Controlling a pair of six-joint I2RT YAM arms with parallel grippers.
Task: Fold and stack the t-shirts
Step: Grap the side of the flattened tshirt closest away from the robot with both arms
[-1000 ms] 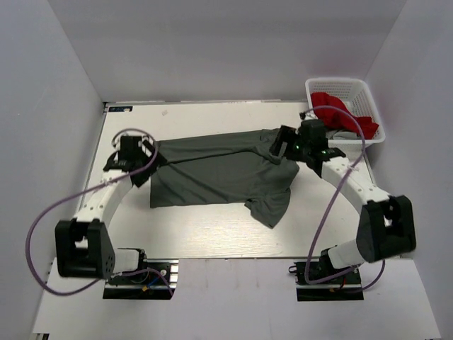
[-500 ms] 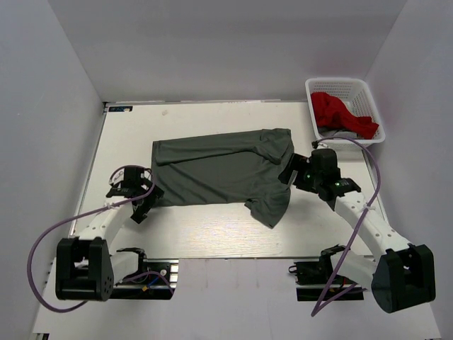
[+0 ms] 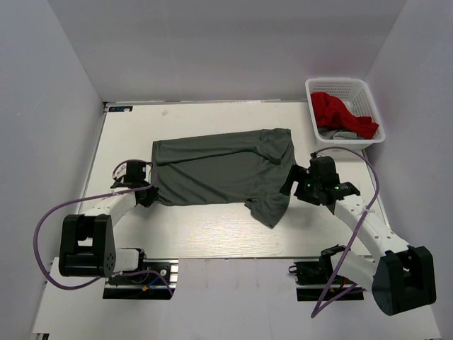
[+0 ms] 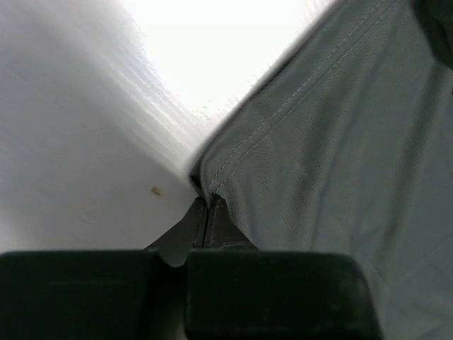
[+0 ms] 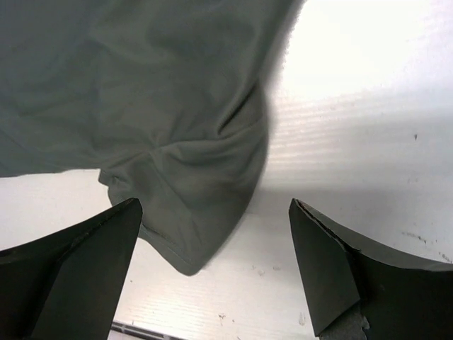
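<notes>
White table (image 3: 212, 228), olive t-shirt (image 3: 219, 170) spread; my left gripper (image 4: 207, 204) pinches its left hem corner to fold, right gripper (image 5: 214, 205) agape

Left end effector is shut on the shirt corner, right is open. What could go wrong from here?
1. The left end effector pinches only the very corner hem of the olive-grey t-shirt; it may slip out when lifted.
2. The right end effector hangs open over a bunched sleeve; closing there could grab several layers and skew the fold.

Table (image 3: 212, 234) bears olive-grey t-shirt (image 3: 219, 173), perhaps basket (image 3: 340, 80).
</notes>
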